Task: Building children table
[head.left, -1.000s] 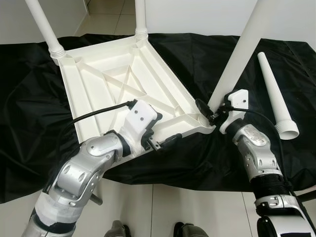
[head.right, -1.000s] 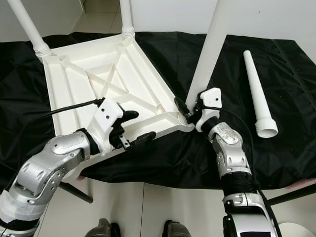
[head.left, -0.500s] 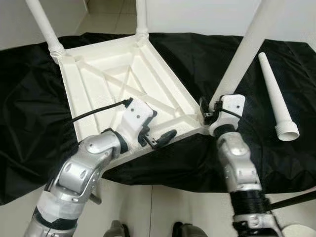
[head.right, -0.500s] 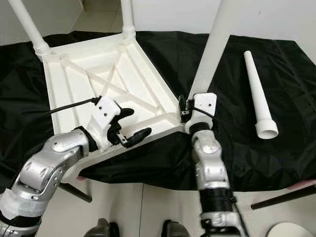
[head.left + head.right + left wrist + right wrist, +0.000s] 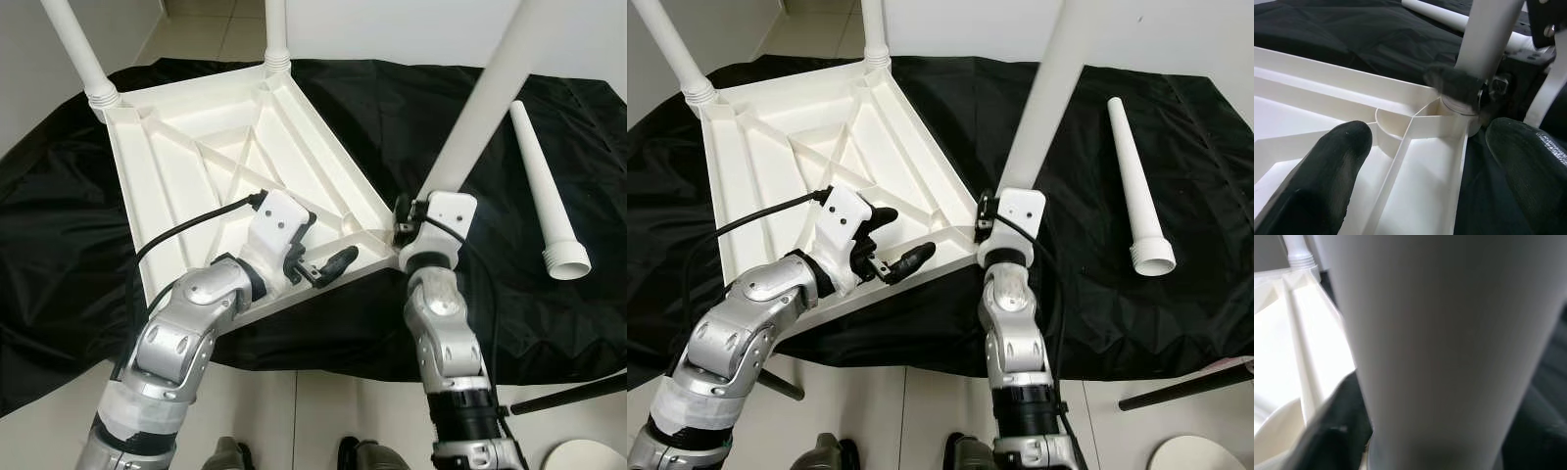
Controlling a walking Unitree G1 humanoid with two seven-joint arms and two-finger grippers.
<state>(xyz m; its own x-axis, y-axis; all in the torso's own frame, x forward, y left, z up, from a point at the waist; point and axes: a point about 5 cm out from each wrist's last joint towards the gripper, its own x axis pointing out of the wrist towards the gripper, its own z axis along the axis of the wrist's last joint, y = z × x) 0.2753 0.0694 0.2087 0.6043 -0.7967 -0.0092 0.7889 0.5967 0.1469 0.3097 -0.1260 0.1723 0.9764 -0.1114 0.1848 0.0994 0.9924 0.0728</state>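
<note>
Two legs already stand in the far sockets of the upturned white tabletop (image 5: 216, 147) on the black cloth (image 5: 411, 108). Right gripper (image 5: 404, 220) is clamped round the base of the third leg (image 5: 480, 108) at the near corner socket. Left gripper (image 5: 318, 259), fingers apart, straddles the near rim, gripping nothing. Hollow plastic: probably light, stiff, slick, so hold low by the collar. Fourth leg (image 5: 544, 186) lies loose well right.

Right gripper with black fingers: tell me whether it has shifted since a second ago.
Yes. The right gripper swung leftward around the base of the upright white table leg, while the loose white leg on the black cloth stayed put.
</note>
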